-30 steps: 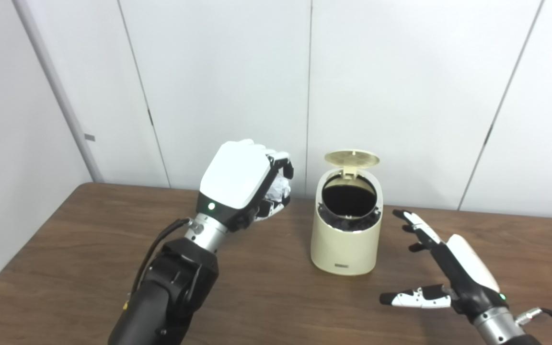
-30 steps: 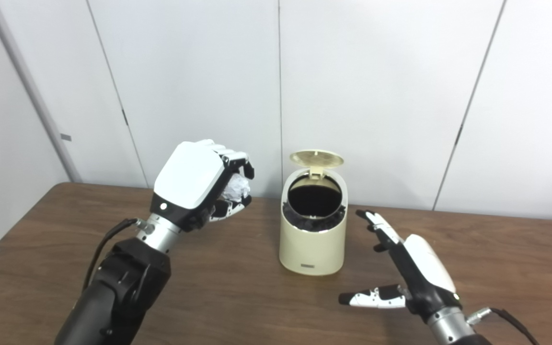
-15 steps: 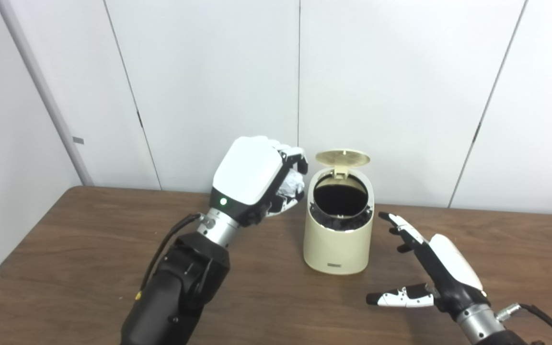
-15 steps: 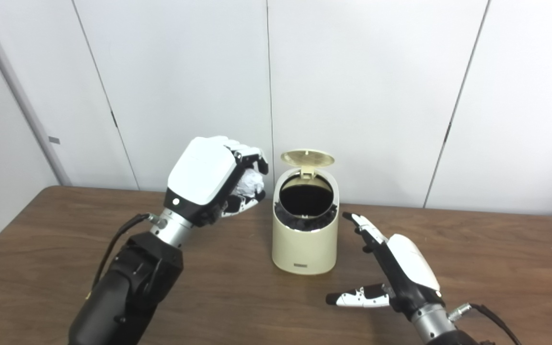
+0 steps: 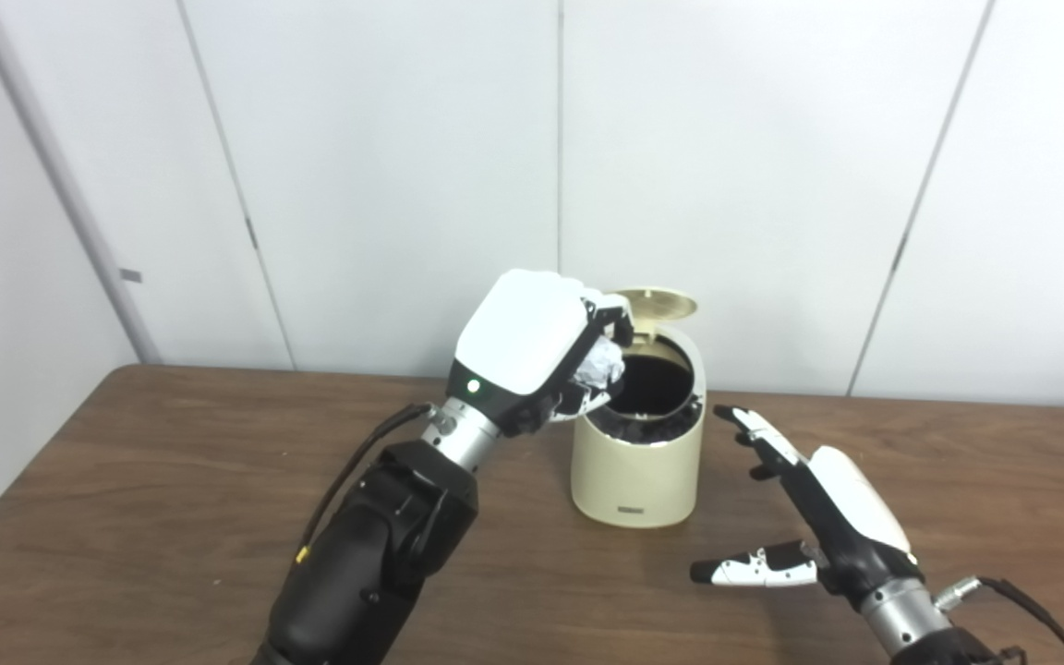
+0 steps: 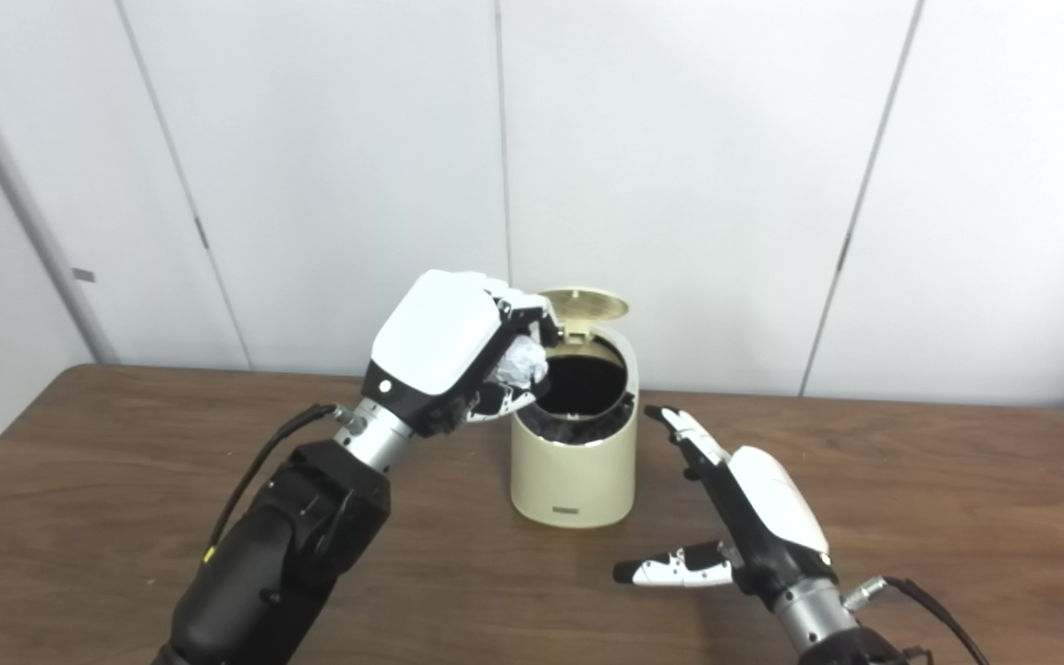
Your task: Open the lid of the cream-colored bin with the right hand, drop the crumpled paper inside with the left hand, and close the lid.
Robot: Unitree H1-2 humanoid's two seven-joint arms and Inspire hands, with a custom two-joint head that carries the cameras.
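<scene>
The cream-colored bin (image 5: 638,453) stands upright toward the rear edge of the desk (image 5: 126,517), its lid (image 5: 657,303) raised at the back and its dark opening exposed. The left hand (image 5: 532,346) grips the crumpled paper (image 5: 598,369) at the bin's left rim — above the opening's edge. The right hand (image 5: 814,517) hovers just right of the bin, fingers spread, holding nothing.

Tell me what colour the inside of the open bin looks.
Black inside the cream bin, clearest in the right eye view.
</scene>
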